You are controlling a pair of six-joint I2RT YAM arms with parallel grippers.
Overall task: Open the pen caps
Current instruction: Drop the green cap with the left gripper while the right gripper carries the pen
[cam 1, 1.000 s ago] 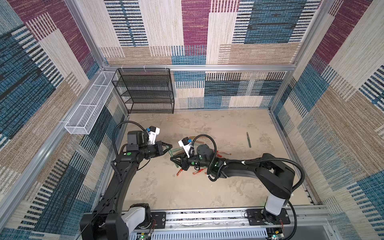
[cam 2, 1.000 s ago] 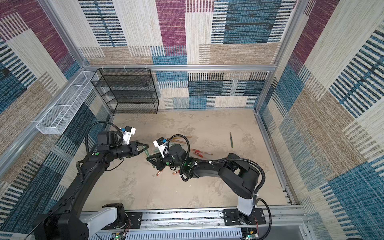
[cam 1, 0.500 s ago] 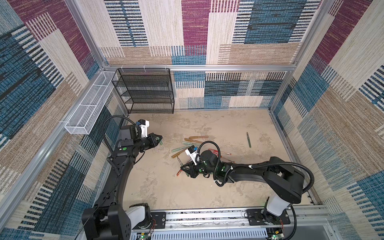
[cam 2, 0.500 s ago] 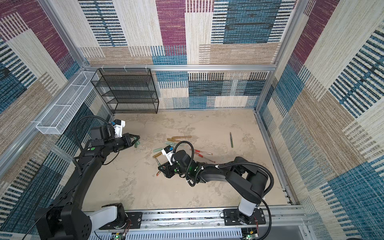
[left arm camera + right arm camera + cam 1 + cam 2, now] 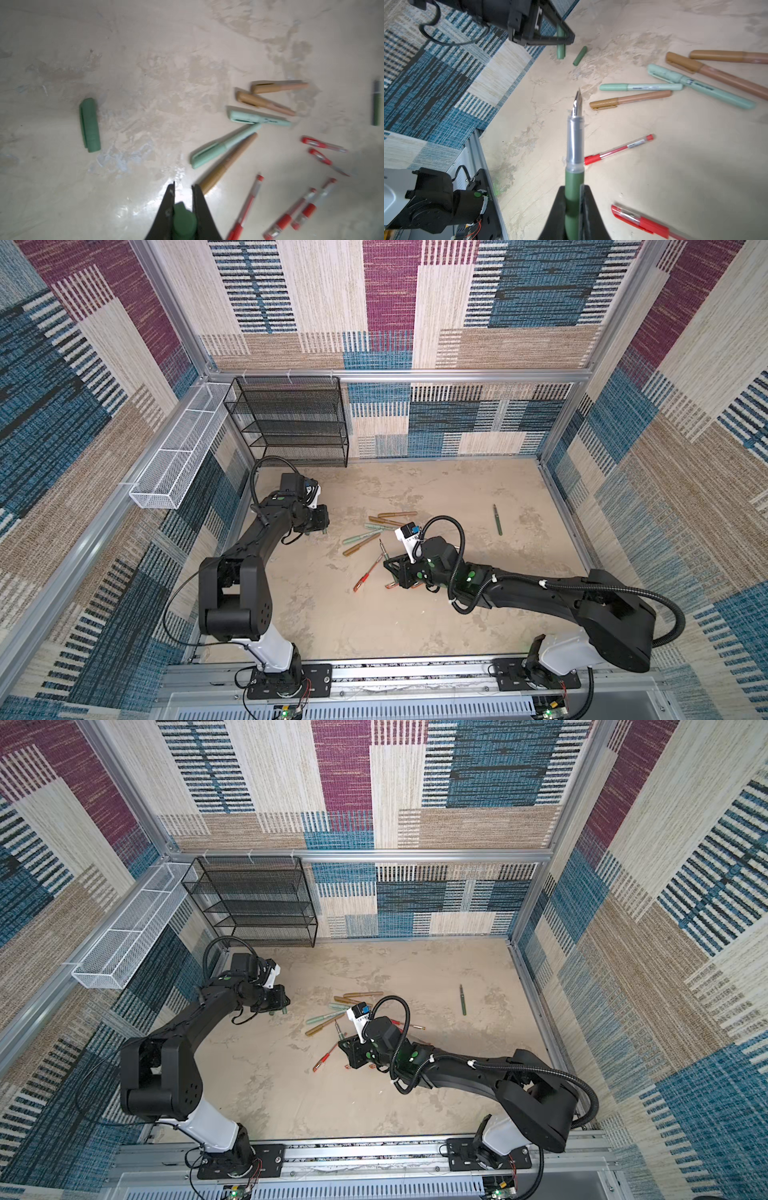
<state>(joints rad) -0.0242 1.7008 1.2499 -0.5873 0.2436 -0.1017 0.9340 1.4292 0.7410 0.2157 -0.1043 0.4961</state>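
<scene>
1. Table [image 5: 332, 626]: beige, mottled.
2. Right gripper [image 5: 574, 188]: near centre, clamped on the barrel of a green pen [image 5: 574, 178]. The cap is off and the silver nib is bare, pointing far-left and tilted clear of the table.
3. Red pens [image 5: 618, 149]: several lying flat, around and just left of the right gripper, with red caps on.
4. Mint pens [image 5: 640, 87]: two, capped and flat, just beyond the right gripper.
5. Brown pens [image 5: 631, 99]: three, capped, fanned in with the mint ones.
6. Left gripper [image 5: 184, 186]: left of the cluster and well apart from the right gripper. It is closed on a dark green held cap [image 5: 184, 220], which stands upright between the fingers; whether it touches the table cannot be told.
7. Loose cap [image 5: 89, 124]: dark green, flat on the table, just beside the left gripper.
8. Dark pen [image 5: 497, 519]: alone, far right.
9. Rack [image 5: 291, 423]: black mesh, far left against the back wall.
10. Basket [image 5: 174, 464]: white mesh, on the left wall.
</scene>
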